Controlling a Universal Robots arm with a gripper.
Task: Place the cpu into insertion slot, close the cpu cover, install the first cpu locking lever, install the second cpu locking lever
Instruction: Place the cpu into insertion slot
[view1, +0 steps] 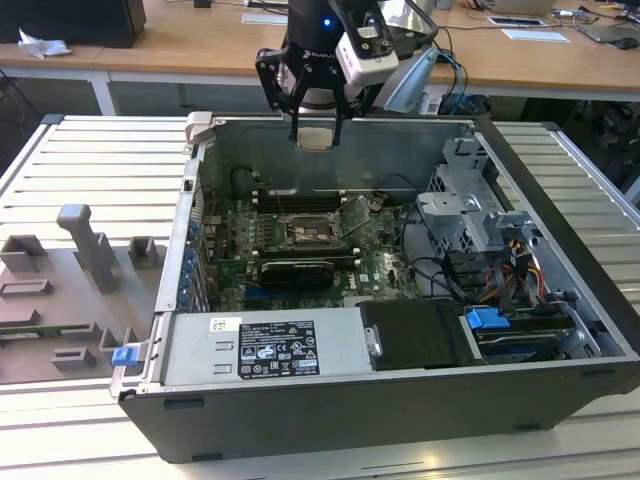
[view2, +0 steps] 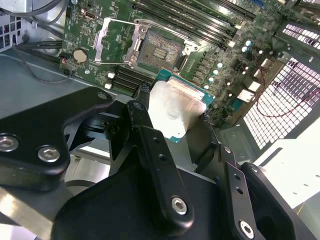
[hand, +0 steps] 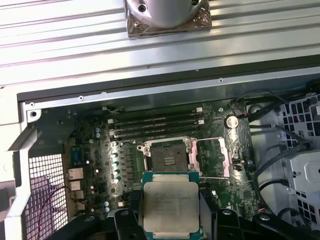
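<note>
Silvery-grey cpu (hand: 170, 205) sits clamped between the fingers (view2: 145, 125), in the upper middle of the exterior view, above the open computer case (view1: 400, 400). Below, the insertion slot (hand: 167, 152) lies empty and the cpu cover (hand: 217, 159) is swung open; no step looks done yet.

Item count, located against the insertion slot. One insertion slot (hand: 167, 154). One cpu (hand: 170, 205), near the slot but apart from it. One cpu cover (hand: 217, 157), lying open just beside the slot. Four memory slots (hand: 157, 125) counted in the bank on the slot's side away from the cpu. One coin cell (hand: 231, 121), beyond the cover from the slot. One gripper (view1: 318, 138), above the slot. One computer case (view1: 400, 420), enclosing the slot.
</note>
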